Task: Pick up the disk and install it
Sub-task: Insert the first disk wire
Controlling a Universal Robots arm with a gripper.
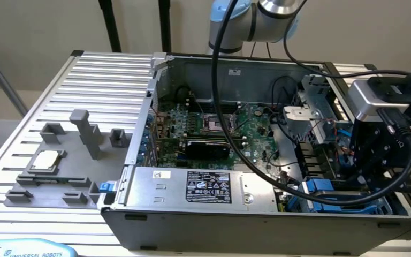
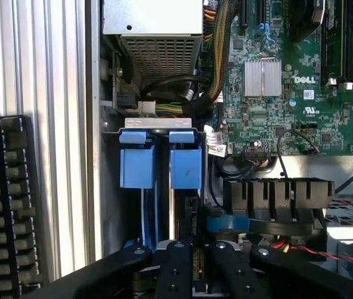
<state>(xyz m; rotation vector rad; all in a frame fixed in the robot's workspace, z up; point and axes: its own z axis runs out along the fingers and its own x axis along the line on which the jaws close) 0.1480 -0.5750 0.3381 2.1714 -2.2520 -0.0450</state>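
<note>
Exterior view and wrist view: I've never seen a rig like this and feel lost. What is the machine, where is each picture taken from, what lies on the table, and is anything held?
The machine is a robot arm with a black gripper at its end. The exterior view looks from off the arm onto a slotted metal table bearing an open computer case and a grey fixture tray with a small square chip. The wrist view looks from the arm's wrist past the gripper into the case, at two blue drive carriers near the motherboard. Whether anything is held, I cannot tell.
</note>
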